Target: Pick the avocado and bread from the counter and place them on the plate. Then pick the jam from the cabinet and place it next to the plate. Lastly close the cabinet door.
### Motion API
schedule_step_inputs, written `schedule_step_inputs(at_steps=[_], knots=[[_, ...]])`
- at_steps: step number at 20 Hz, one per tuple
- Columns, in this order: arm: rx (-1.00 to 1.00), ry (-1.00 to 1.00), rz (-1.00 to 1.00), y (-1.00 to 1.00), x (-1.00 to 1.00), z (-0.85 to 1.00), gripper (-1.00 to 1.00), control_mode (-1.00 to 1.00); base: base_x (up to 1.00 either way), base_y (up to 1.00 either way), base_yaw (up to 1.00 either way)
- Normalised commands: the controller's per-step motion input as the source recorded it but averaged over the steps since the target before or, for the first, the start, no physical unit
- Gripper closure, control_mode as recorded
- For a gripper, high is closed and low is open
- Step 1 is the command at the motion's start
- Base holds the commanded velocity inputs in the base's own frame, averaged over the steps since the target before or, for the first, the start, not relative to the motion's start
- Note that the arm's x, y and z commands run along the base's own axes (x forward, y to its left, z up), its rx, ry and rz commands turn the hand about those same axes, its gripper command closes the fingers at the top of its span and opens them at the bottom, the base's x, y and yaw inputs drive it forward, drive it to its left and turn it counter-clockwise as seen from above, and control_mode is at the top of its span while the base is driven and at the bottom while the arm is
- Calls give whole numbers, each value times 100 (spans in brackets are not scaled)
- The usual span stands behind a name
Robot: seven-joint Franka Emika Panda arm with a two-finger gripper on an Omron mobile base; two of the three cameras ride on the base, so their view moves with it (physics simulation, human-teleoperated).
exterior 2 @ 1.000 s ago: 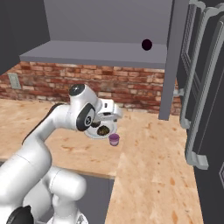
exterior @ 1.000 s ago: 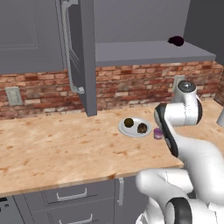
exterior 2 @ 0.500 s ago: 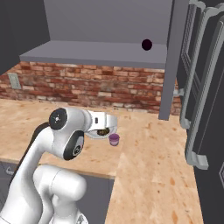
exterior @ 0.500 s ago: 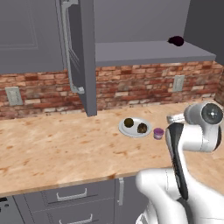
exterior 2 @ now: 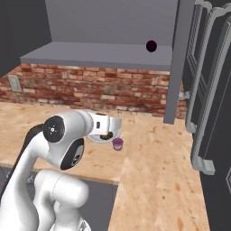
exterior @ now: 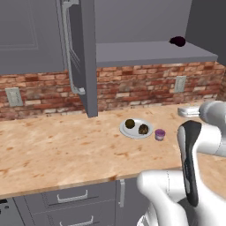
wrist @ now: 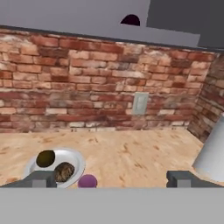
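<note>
The plate point(exterior: 136, 133) sits on the counter point(exterior: 66, 145) with the avocado point(exterior: 129, 123) and the bread point(exterior: 143, 129) on it. The jam point(exterior: 160, 134) stands on the counter just right of the plate, close to its rim. My gripper point(wrist: 111, 180) is open and holds nothing; it hangs level, nearer me than the plate, facing the brick wall. Its view has the plate point(wrist: 76, 157), avocado point(wrist: 45, 158), bread point(wrist: 64, 171) and jam point(wrist: 88, 180) at lower left. The cabinet door point(exterior: 84, 57) stands swung open, and the cabinet shelf point(exterior: 150, 52) is bare of jars.
A black-maroon lump point(exterior: 178, 41) lies at the right end of the shelf. A wall outlet point(wrist: 140, 103) is set in the bricks. A pale cylinder point(wrist: 212, 157) stands at the counter's right corner. Tall dark panels with bar handles point(exterior 2: 200, 94) rise on the right.
The arm has swung back and to the right, drawing the open hand away from the jam. Jam, plate, avocado and bread stay put.
</note>
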Motion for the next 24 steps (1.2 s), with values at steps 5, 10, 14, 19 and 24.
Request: schedule_step_inputs(at_steps=[5,10,14,19,24], knots=[[24,0,-9,-7,-12,0,-100,-100,0,0,0],[9,-1,-10,0,-1,5,-100,-100,0,0,0],[13,-5,-22,0,-26,9,-100,-100,0,0,0],[17,-6,-17,0,-16,4,-100,-100,0,0,0],[26,-4,-9,0,-10,8,-100,-100,0,0,0]])
